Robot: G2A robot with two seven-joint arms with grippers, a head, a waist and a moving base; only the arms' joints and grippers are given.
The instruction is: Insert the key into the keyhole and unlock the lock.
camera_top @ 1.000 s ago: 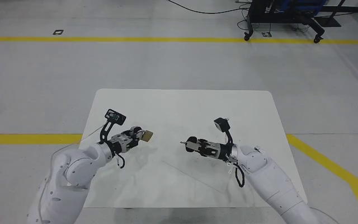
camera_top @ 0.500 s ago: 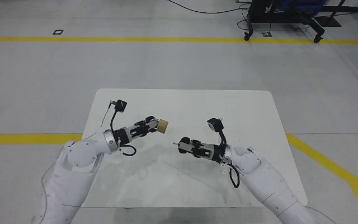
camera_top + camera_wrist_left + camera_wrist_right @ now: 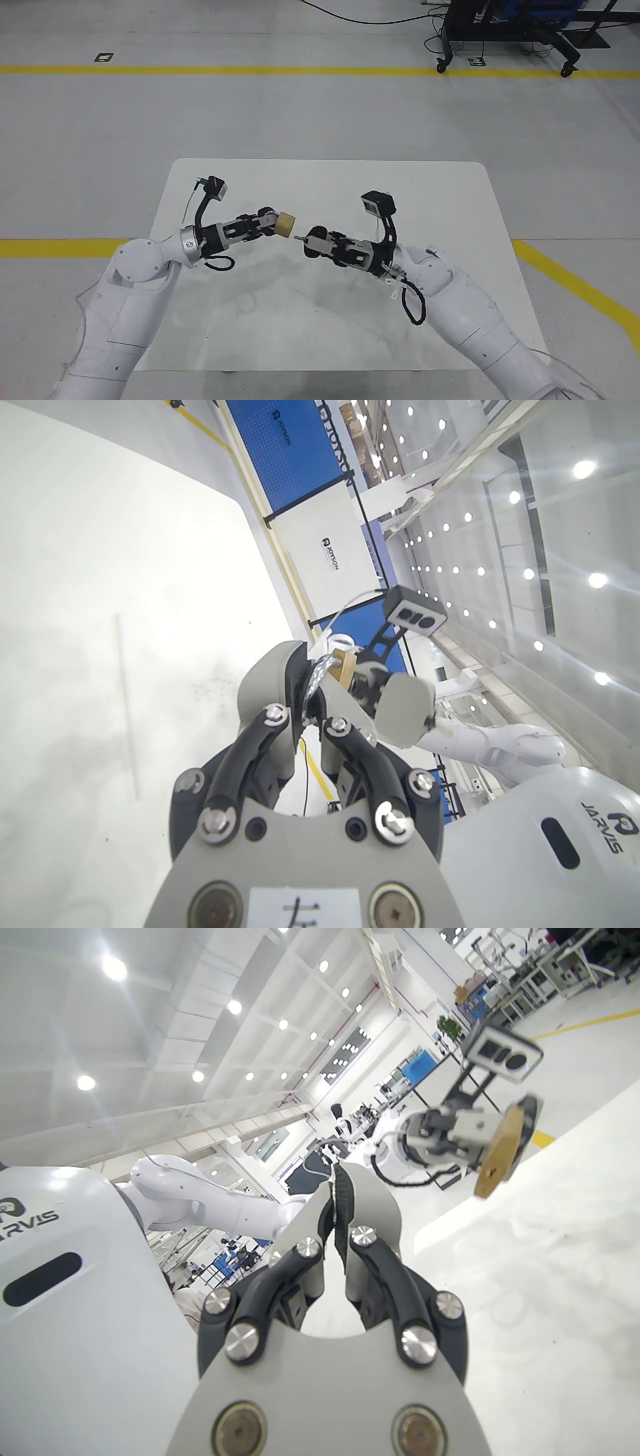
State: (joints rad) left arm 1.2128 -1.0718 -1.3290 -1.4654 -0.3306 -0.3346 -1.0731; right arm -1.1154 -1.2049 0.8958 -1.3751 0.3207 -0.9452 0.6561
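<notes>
A brass padlock (image 3: 285,222) hangs above the middle of the white table (image 3: 420,190), with my left gripper (image 3: 263,222) shut on its silver shackle (image 3: 320,667). The lock's brass body (image 3: 345,667) sticks out past the fingertips. My right gripper (image 3: 318,243) is shut on a small silver key (image 3: 299,238), whose tip points at the lock from a short gap away. In the right wrist view, the right gripper (image 3: 336,1190) is pressed shut and hides the key; the padlock (image 3: 505,1153) faces it farther off, keyhole end toward me.
Both arms hover over the table's middle. Yellow floor lines (image 3: 300,70) run beyond and beside the table. A black cart (image 3: 520,30) stands far off at the back right.
Both arms have swung inward and away from the table's front edge. The padlock and the key have come much closer together, now nearly tip to face.
</notes>
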